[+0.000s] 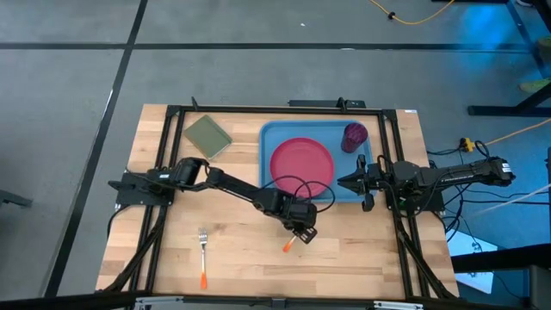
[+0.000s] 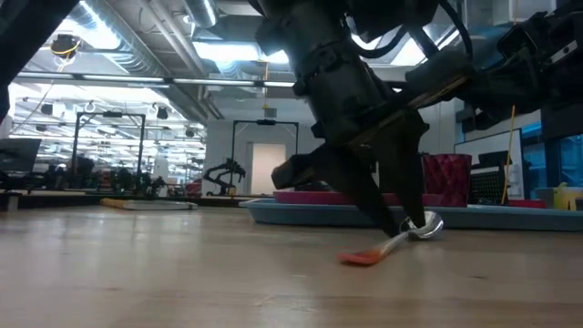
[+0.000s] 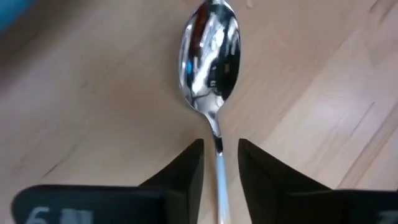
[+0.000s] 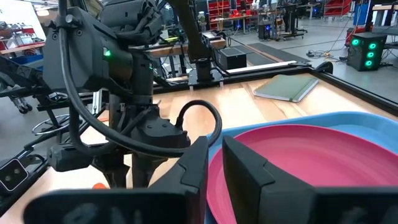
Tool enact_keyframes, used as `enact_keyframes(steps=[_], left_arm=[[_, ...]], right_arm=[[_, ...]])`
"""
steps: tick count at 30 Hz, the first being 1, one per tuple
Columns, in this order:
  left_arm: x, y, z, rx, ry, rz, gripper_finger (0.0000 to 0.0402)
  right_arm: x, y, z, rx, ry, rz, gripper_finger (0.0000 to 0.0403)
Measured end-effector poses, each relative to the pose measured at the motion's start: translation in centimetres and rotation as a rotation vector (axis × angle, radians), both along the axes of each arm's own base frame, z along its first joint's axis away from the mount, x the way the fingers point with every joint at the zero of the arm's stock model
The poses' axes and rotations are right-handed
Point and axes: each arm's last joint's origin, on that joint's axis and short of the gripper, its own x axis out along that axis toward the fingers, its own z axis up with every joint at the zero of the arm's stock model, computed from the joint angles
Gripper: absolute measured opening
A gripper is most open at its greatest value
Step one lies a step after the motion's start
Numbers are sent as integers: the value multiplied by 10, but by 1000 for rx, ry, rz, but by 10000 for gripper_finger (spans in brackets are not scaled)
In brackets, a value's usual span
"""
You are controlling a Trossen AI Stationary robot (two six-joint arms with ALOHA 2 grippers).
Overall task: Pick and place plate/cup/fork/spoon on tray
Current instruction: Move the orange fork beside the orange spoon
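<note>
The spoon (image 1: pixel 290 244) lies on the wooden table just in front of the light blue tray (image 1: pixel 271 138). Its orange handle (image 2: pixel 360 258) points toward the near edge and its silver bowl (image 3: pixel 210 56) toward the tray. My left gripper (image 3: pixel 221 147) slants down over it, open. Its fingers stand on either side of the thin shaft without touching it. The pink plate (image 1: pixel 301 164) rests flat in the tray, and the purple cup (image 1: pixel 355 135) stands upright in the tray's far right corner. The fork (image 1: pixel 203 257) lies on the table at the near left. My right gripper (image 1: pixel 355 182) waits level at the tray's right rim, its fingers slightly apart.
An olive-green square pad (image 1: pixel 207 136) lies at the far left of the table. A black frame rail (image 1: pixel 258 109) runs around the tabletop. A cable loop (image 1: pixel 297 185) on my left arm hangs over the plate's near edge. Bare wood (image 1: pixel 362 250) shows in front of the tray.
</note>
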Motion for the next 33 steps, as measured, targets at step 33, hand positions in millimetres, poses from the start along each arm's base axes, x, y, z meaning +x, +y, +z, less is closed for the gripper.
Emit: enact_keyframes(steps=[33], left_arm=[[-153, -122, 63, 91, 599, 224, 1]], right_arm=[[0, 0, 0, 0, -1, 0, 53]])
